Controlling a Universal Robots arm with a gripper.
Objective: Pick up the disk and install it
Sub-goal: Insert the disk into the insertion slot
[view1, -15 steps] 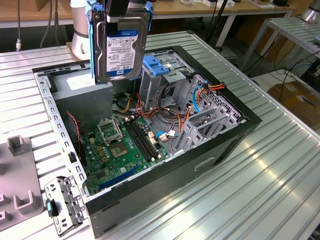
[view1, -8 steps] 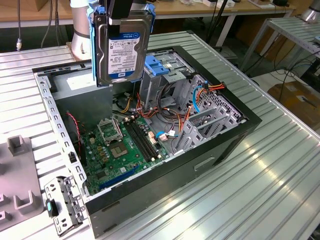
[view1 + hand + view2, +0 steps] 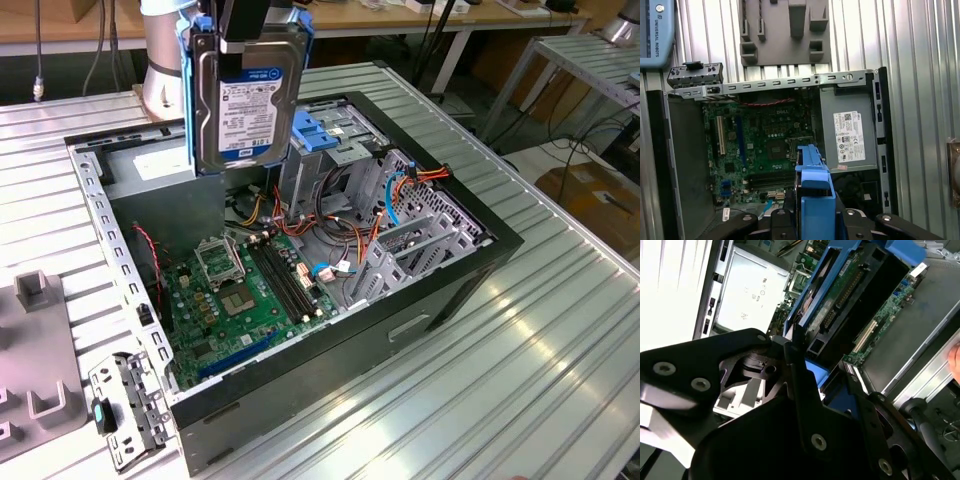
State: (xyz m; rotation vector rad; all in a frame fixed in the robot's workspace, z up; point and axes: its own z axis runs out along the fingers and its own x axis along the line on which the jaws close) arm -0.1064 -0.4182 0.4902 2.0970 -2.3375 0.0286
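The disk [image 3: 250, 100] hangs upright above the open computer case [image 3: 480, 262], near the case's far end in the exterior view. It is dark grey with a white-and-blue label and blue side rails. My gripper [image 3: 255, 22] is shut on its top edge. In the second wrist view the disk's green circuit-board underside [image 3: 845, 295] and blue rails show past the black fingers [image 3: 795, 370]. The first wrist view looks down along one blue rail of the disk [image 3: 812, 195], with the motherboard [image 3: 765, 145] below it.
Inside the case are the grey power-supply box [image 3: 847, 132], a metal drive cage [image 3: 345, 160] with a blue tab [image 3: 325, 130], and orange and blue cables [image 3: 415, 180]. A grey fixture plate [image 3: 35, 370] and a loose metal bracket [image 3: 125, 405] lie on the slatted table [image 3: 520, 370].
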